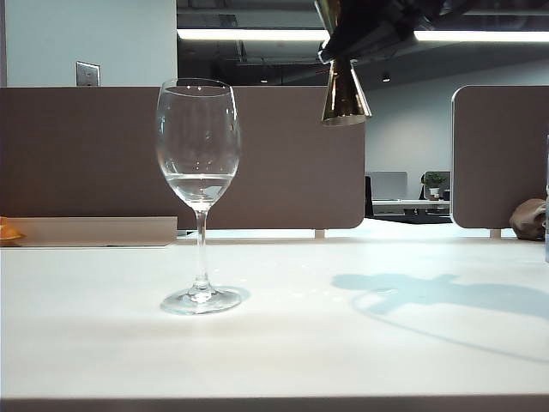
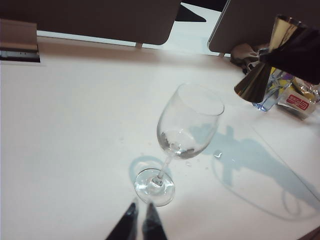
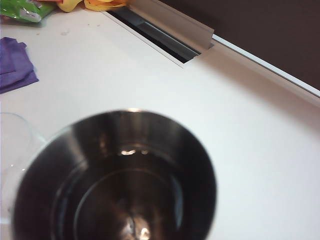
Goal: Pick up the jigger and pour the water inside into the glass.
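Exterior view: right claw point(image 1: 343, 53), dark and partly cut off at the top centre of the frame, is clamped around the waist of the jigger point(image 1: 346, 94), which hangs upright high above the surface point(image 1: 343, 343). Glass point(image 1: 199, 193) stands at left of centre, apart from the jigger, with water point(image 1: 200, 183) low in its bowl.

Left wrist view: left claw point(image 2: 139, 225) sits at the bottom edge, fingertips nearly together, gripping nothing, just short of the glass foot. Jigger shows at upper right.

Right wrist view: jigger's cup fills the lower frame; glass rim at left edge.
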